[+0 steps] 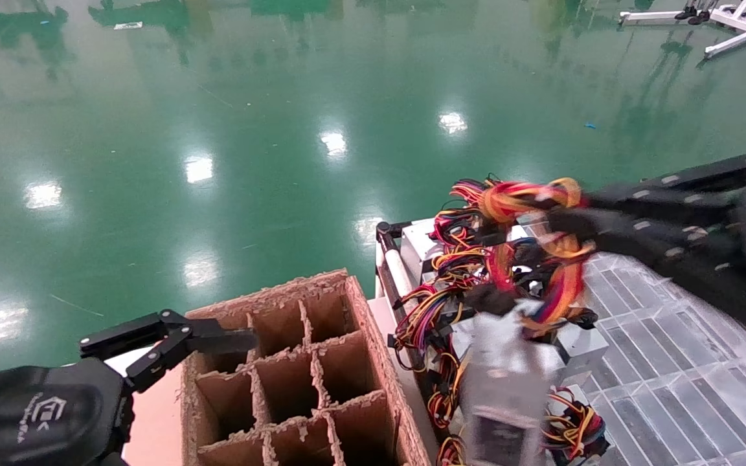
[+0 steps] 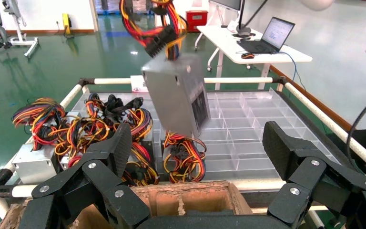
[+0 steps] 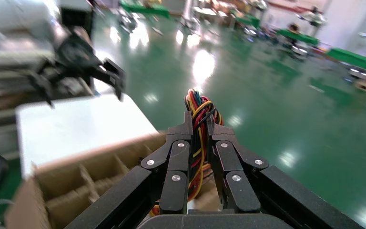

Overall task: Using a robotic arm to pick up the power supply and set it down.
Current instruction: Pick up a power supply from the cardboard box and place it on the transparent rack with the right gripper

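Observation:
My right gripper (image 1: pixel 551 217) reaches in from the right and is shut on the red, yellow and black wire bundle (image 3: pixel 199 112) of the power supply. Its grey metal box (image 1: pixel 506 382) hangs tilted in the air under the wires, above the cart. In the left wrist view the same box (image 2: pixel 176 95) dangles over the clear tray, with its wires (image 2: pixel 152 24) above it. My left gripper (image 2: pixel 200 143) stands open with nothing between its fingers, low at the left beside the cardboard divider box (image 1: pixel 302 382).
Several other power supplies with wire bundles (image 1: pixel 451 272) (image 2: pixel 76 129) lie at the near-left end of a clear compartment tray (image 1: pixel 671 362) (image 2: pixel 248 124). The tray sits on a cart with white rails (image 2: pixel 228 80). Green floor lies beyond.

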Controlling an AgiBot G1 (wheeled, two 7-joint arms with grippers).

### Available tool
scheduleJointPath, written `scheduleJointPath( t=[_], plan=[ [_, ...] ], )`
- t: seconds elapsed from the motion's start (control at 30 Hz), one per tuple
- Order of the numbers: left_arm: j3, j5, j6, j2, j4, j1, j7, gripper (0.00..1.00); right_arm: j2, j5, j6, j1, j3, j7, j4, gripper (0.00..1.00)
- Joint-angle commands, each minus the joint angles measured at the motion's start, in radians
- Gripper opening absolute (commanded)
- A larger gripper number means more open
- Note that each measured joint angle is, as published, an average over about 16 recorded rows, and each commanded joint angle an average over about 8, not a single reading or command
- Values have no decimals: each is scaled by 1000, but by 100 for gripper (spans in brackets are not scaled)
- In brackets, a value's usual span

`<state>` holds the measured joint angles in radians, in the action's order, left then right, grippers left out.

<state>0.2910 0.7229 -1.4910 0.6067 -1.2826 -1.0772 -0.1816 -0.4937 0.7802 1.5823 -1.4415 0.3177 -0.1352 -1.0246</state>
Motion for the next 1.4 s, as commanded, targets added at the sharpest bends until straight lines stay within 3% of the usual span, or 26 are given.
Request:
scheduleJointPath(
  t=[0.03, 0.27, 0.47, 0.83, 1.4],
  plan=[
    [0, 0, 0, 0, 0, 0, 0, 100, 41, 10, 5, -32, 6, 4, 9, 0],
    [1, 0, 0, 0, 0, 0, 0, 100, 166, 106, 5, -152, 69, 51, 46, 0],
    [1, -1, 0, 0, 0, 0, 0, 100, 201, 231, 1, -241, 140, 97, 94, 0],
    [2, -1, 1, -1, 0, 0, 1, 100, 180, 409, 7, -311, 303, 197, 157, 0],
    [3, -2, 1, -1, 0, -1, 1, 100, 91, 450, 13, -427, 562, 279, 216, 0]
  ],
)
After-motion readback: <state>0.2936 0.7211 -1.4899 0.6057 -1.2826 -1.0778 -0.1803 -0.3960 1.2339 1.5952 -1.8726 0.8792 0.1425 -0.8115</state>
